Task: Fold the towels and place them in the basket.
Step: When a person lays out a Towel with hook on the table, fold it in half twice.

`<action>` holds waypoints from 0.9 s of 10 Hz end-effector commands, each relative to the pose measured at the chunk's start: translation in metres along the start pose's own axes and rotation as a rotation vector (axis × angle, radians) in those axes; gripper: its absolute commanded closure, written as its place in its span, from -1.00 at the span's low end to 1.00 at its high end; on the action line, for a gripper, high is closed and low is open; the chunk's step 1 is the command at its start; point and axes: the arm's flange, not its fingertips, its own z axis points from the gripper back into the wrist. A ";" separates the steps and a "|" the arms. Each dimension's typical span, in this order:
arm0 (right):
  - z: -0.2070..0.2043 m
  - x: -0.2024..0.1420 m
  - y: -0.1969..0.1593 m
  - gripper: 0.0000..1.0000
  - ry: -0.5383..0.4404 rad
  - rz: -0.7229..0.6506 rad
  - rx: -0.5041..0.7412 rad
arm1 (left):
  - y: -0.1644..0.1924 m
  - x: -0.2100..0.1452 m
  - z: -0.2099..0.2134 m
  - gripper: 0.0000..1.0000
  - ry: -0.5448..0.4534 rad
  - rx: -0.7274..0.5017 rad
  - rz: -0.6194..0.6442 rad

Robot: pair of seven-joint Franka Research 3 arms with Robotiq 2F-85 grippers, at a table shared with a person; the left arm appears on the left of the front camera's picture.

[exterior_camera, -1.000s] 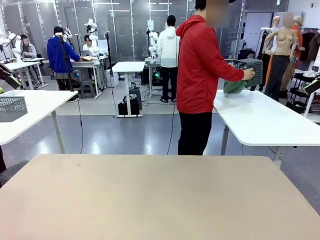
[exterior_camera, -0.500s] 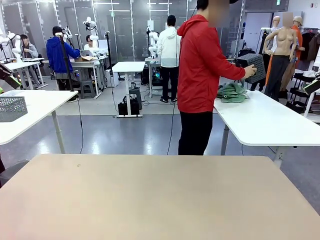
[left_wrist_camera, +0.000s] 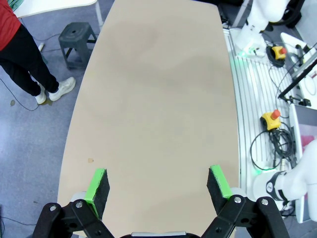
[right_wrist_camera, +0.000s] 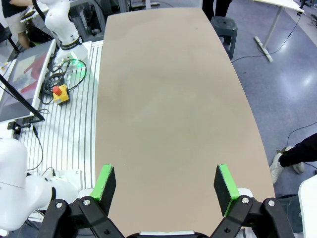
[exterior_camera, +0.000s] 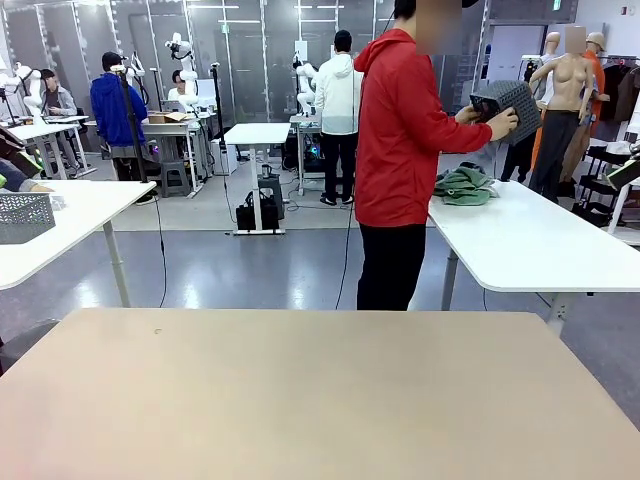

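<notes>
A person in a red jacket stands beyond the far edge of my table, turned to a white side table [exterior_camera: 530, 245], and holds the dark grey mesh basket [exterior_camera: 505, 103] raised and tilted in both hands. A crumpled mint green towel [exterior_camera: 464, 185] lies on that side table under the basket; a grey-blue cloth [exterior_camera: 486, 160] hangs just below the basket. My left gripper [left_wrist_camera: 158, 186] hangs open above the bare beige tabletop [left_wrist_camera: 153, 99]. My right gripper [right_wrist_camera: 166, 188] is open too, over the same tabletop [right_wrist_camera: 168, 99], with nothing between its fingers.
Another mesh basket [exterior_camera: 25, 216] stands on a white table at the far left. A stool [left_wrist_camera: 74, 42] and the person's feet [left_wrist_camera: 52, 91] are by the table's far edge. Cables and emergency-stop buttons [left_wrist_camera: 271, 120] lie on the ribbed base beside the table.
The person dropped the green towel onto the side table, then lifted and tipped the basket higher with both hands. My grippers' earlier state is not shown.
</notes>
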 end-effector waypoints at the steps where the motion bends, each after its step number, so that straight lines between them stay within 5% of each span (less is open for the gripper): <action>1: 0.000 0.000 0.000 -1.00 -0.004 0.004 0.003 | 0.000 0.000 0.000 -1.00 0.000 0.003 -0.004; 9: 0.000 0.000 0.000 -1.00 -0.004 0.004 0.003 | 0.000 0.000 0.000 -1.00 0.000 0.003 -0.004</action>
